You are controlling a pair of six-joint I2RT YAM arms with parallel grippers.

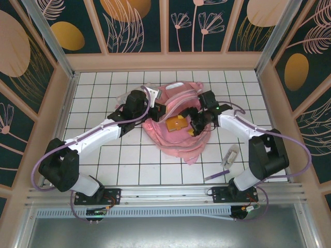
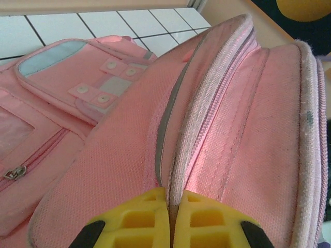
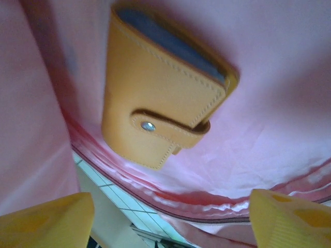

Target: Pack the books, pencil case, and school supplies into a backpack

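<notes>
The pink backpack (image 1: 178, 142) lies in the middle of the tiled table with its main mouth held open. My left gripper (image 1: 159, 110) is shut on the backpack's zipper edge (image 2: 207, 108), its yellow fingers (image 2: 134, 222) pinching the seam. My right gripper (image 1: 193, 127) hangs over the mouth, open with nothing between its fingers (image 3: 46, 222). A small orange booklet (image 3: 160, 93) with a snap strap lies loose on the pink lining inside the backpack (image 3: 269, 119), just beyond the right gripper (image 3: 168, 222); it also shows from above (image 1: 176, 124). The pencil case (image 1: 231, 156) and a purple pen (image 1: 217, 176) lie on the table to the right.
The white tiled table (image 1: 129, 165) has free room at the left and front. Patterned walls (image 1: 31, 93) close in three sides. A metal rail (image 1: 165, 192) with both arm bases runs along the near edge. The right arm's elbow (image 1: 266, 152) stands close to the pencil case.
</notes>
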